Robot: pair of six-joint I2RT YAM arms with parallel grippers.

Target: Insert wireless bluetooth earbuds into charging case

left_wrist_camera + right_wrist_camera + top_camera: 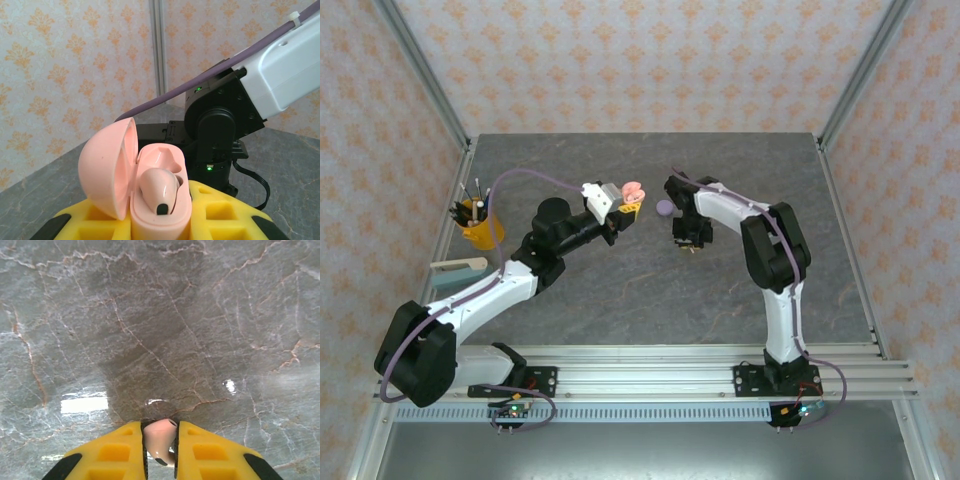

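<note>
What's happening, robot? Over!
Left gripper shut on open pink case, one earbud seated. Right gripper pinching second pink earbud. Lilac case lies between arms.

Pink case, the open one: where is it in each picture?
Top view: pink case just above centre, held by the left gripper.
Left wrist: bottom centre, lid open, first earbud seated inside.
Right wrist: second earbud pinched in the right gripper, bottom centre.
Shared landmark: the grey marbled table.

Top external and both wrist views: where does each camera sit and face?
Top external: above, behind the bases, looking down on table; both arms.
Left wrist: along left hand at held open pink case; right arm beyond.
Right wrist: down at table; right hand pinches pink earbud.
Shared: top and left wrist show pink case.
</note>
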